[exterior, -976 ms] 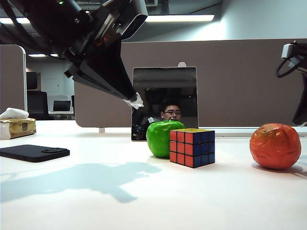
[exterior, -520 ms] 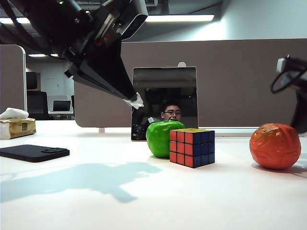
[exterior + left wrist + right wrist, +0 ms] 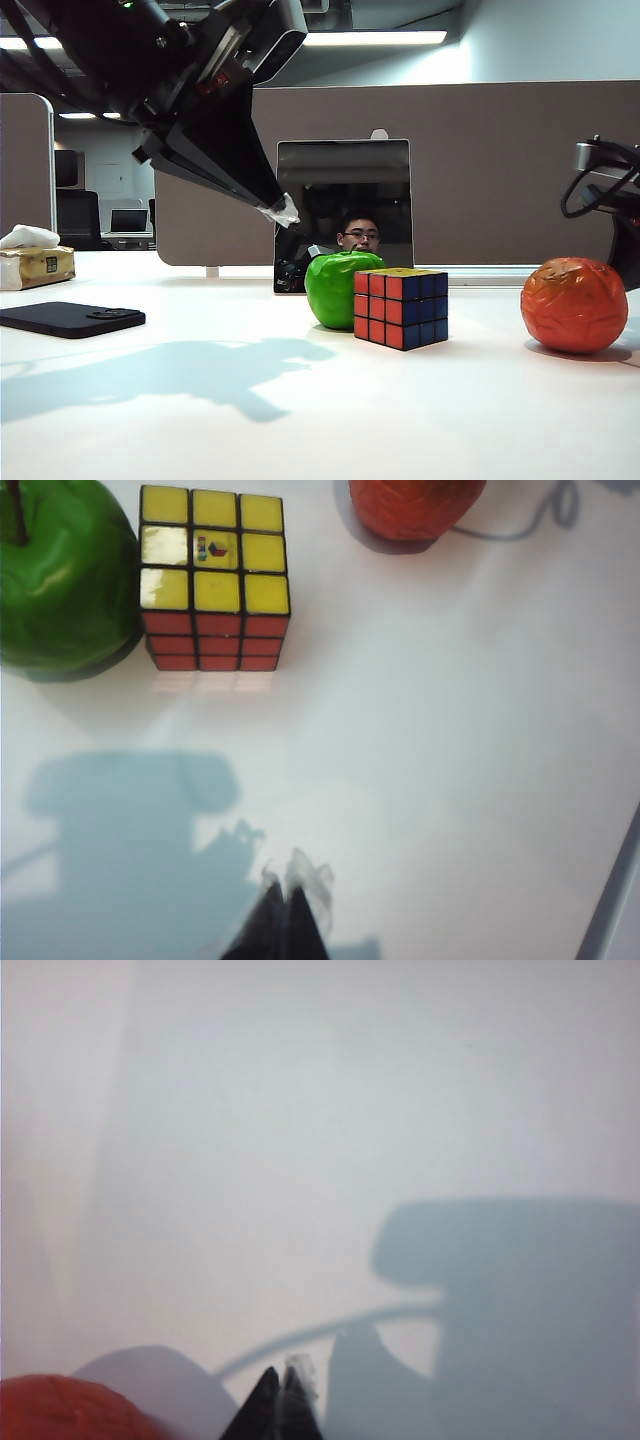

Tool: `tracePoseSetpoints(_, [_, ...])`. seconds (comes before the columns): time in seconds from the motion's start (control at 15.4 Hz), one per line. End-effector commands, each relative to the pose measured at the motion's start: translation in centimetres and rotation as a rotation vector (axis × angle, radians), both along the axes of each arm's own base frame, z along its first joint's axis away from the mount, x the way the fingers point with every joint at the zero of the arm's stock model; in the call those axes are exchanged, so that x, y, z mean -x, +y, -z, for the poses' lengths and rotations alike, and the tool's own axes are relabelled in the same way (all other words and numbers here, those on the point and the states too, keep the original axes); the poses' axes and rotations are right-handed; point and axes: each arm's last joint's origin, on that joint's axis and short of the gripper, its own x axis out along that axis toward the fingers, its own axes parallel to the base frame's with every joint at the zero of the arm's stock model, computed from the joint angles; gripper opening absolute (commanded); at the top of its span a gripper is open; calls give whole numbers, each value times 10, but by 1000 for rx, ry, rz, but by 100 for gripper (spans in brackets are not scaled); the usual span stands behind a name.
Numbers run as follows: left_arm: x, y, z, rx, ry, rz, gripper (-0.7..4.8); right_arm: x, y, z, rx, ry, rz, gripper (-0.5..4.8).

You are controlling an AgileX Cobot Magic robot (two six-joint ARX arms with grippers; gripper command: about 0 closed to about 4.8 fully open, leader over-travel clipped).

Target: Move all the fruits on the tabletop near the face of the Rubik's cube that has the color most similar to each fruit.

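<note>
two fruits sit on the white tabletop (image 3: 300, 420). the green apple (image 3: 336, 288) is touching the left side of the rubik's cube (image 3: 400, 307), a bit behind it. the orange-red fruit (image 3: 574, 304) is well apart, far off to the right of the cube.

the cube shows red-orange squares to the near left, blue to the near right and yellow on top. i cannot see a green face.

my left gripper (image 3: 281, 211) hangs high in the air, left of the apple and above it. its tips are pressed together and it holds nothing. my right gripper (image 3: 285, 1397) is low, just beside the orange-red fruit at the right edge. its tips look closed too, with nothing between them.

i think the orange-red fruit will be stiff and light, like a toy. its skin is shiny and wrinkled, so it may slip. it is round and bigger than the cube, so i would open wide and grab it across its middle.

the middle yellow square has a small colour logo (image 3: 211, 548). i cannot read it. the tissue box (image 3: 36, 265) at far left has a dark mark, also too small to read.
</note>
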Motion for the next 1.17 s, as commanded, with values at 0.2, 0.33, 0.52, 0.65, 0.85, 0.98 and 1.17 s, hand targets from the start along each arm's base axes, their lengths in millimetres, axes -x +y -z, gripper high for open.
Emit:
tracePoseSetpoints(0.2, [0, 1, -4, -15, -28, -54, -5, 0, 2, 5, -33, 41, -36, -1])
tracePoseSetpoints(0.33, [4, 6, -12, -19, -62, -79, -5, 1, 2, 7, -45, 59, -46, -1])
tracePoseSetpoints(0.52, [12, 12, -28, 28, -101, -91, -5, 3, 3, 8, -70, 81, -66, -1])
tracePoseSetpoints(0.65, [20, 17, -40, 68, -134, -84, -5, 4, 4, 8, -89, 91, -82, -1])
tracePoseSetpoints(0.85, [33, 24, -55, 151, -137, -17, -5, 6, 14, 9, -100, 109, -127, -1])
tracePoseSetpoints(0.98, [37, 26, -59, 183, -131, 13, -5, 7, 21, 9, -99, 114, -154, -1])
tracePoseSetpoints(1.17, [48, 25, -66, 209, -149, 49, -5, 11, 37, 10, -95, 139, -214, -1])
